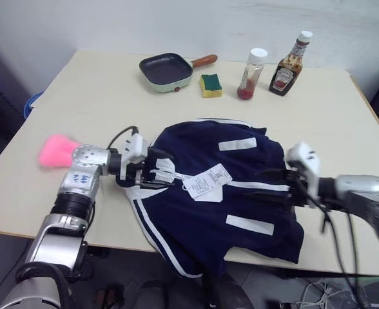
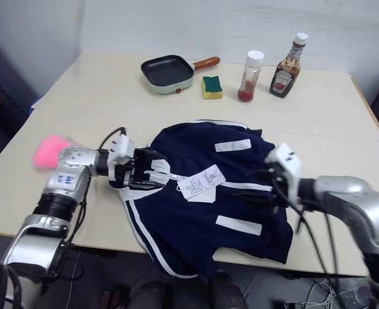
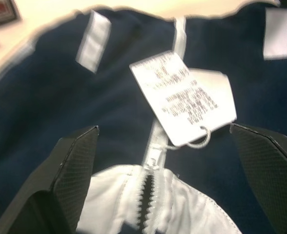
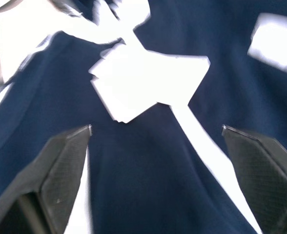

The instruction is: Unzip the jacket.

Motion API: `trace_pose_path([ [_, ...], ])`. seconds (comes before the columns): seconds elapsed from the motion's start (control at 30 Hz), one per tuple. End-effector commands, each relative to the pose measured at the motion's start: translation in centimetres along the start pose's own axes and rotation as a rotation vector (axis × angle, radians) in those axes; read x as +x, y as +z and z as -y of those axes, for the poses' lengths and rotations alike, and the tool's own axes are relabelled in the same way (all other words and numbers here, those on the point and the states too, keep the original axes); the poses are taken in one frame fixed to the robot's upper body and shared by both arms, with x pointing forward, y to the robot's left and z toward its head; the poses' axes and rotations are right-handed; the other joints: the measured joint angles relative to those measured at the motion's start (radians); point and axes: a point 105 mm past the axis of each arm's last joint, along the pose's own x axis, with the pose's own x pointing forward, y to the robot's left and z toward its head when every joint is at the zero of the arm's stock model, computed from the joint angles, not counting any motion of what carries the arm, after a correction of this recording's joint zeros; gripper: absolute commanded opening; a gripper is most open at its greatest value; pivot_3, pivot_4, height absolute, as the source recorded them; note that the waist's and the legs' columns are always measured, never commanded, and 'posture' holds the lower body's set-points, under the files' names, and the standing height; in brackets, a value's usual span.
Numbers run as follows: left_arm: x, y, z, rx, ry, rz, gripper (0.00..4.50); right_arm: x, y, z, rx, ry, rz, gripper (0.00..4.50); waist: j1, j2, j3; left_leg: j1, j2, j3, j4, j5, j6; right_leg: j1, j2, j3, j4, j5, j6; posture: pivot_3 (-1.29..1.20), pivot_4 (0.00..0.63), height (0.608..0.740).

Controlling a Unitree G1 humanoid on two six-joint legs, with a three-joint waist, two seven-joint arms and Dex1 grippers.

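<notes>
Lying on the table (image 1: 60, 90), the navy jacket (image 1: 241, 212) runs its white zipper (image 3: 153, 146) from the wide-open left gripper (image 3: 163, 180) toward the right gripper (image 4: 155, 180), also spread and empty; the slider sits nearest the left.

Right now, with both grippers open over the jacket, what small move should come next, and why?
Probably ease the left gripper down and shut it on the zipper pull. Its fingers stand wide apart on either side of the white collar, where the zipper is just parted, and the paper tags lie beyond. The right gripper hovers open over the jacket.
</notes>
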Motion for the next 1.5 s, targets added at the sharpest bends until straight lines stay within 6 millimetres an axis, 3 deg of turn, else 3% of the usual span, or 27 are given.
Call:
trace_pose_path([
  [0.03,0.1,0.3,-0.5,0.073,-0.020,-0.022,4.50,2.2,0.9,0.4,0.101,-0.024,0.026,4.49,0.001,0.000,0.000,-0.004,0.000,0.000,0.004,0.000,-0.001,-0.005,0.000,0.000,0.006,0.000,0.000,0.00,0.150,0.740],
  [0.23,1.0,-0.9,-0.2,0.058,-0.025,-0.027,4.50,5.2,1.0,-0.2,0.173,-0.007,0.041,4.49,0.005,0.000,0.000,-0.006,-0.002,0.000,0.007,0.002,0.000,-0.005,-0.003,-0.001,0.008,0.000,0.000,0.00,0.150,0.740],
  [0.43,0.8,-2.6,0.2,0.024,-0.011,-0.073,4.50,6.2,0.8,-2.4,0.205,0.116,0.014,4.49,-0.002,0.000,0.000,-0.006,-0.002,-0.001,0.005,0.002,0.001,-0.005,-0.003,-0.002,0.011,0.000,0.000,0.00,0.150,0.740],
  [0.53,0.9,-3.4,0.4,0.006,-0.003,-0.093,4.50,6.9,1.1,-3.7,0.328,0.221,0.030,4.49,-0.008,0.000,-0.001,-0.006,-0.002,-0.001,0.005,0.002,0.001,-0.005,-0.002,-0.002,0.011,0.000,0.000,0.00,0.150,0.740],
  [0.73,1.5,-3.8,0.3,-0.008,0.008,-0.101,4.50,8.0,0.6,-4.3,0.472,0.297,0.006,4.49,-0.011,0.001,-0.004,-0.005,-0.002,-0.003,0.006,0.003,0.000,-0.003,-0.003,-0.003,0.012,0.000,0.000,0.00,0.150,0.740],
  [0.83,1.7,-3.9,0.3,-0.012,0.014,-0.103,4.50,8.9,0.8,-4.0,0.520,0.293,0.010,3.92,-0.012,0.001,-0.005,-0.005,-0.002,-0.003,0.006,0.003,0.000,-0.003,-0.003,-0.004,0.012,0.000,0.000,0.00,0.150,0.740],
  [1.07,2.2,-3.1,-0.4,0.000,0.027,-0.076,4.50,10.9,-1.1,-2.4,0.559,0.179,-0.021,1.63,-0.016,0.001,-0.008,-0.005,-0.003,-0.003,0.006,0.003,0.000,-0.002,-0.003,-0.005,0.013,0.000,0.000,0.00,0.150,0.740],
  [1.23,2.0,-0.9,-1.0,0.062,0.020,-0.011,4.50,10.4,-0.2,-2.4,0.567,0.182,0.024,0.04,-0.023,-0.003,-0.011,-0.004,-0.002,-0.005,0.006,0.003,0.000,-0.001,-0.003,-0.006,0.013,0.000,0.000,0.00,0.150,0.740],
  [1.33,2.3,0.0,-2.3,0.087,0.082,-0.006,4.50,10.0,0.0,-2.6,0.554,0.185,0.029,0.04,-0.020,-0.003,-0.011,-0.004,-0.003,-0.006,0.006,0.004,0.001,-0.001,-0.004,-0.007,0.013,0.000,0.000,0.00,0.150,0.740],
  [1.5,3.1,-2.4,-2.2,0.054,0.090,-0.134,4.50,9.3,0.4,-2.6,0.537,0.171,0.049,0.04,-0.021,-0.003,-0.011,-0.005,-0.004,-0.007,0.005,0.004,0.001,-0.001,-0.005,-0.009,0.013,0.000,0.000,0.00,0.150,0.740],
])
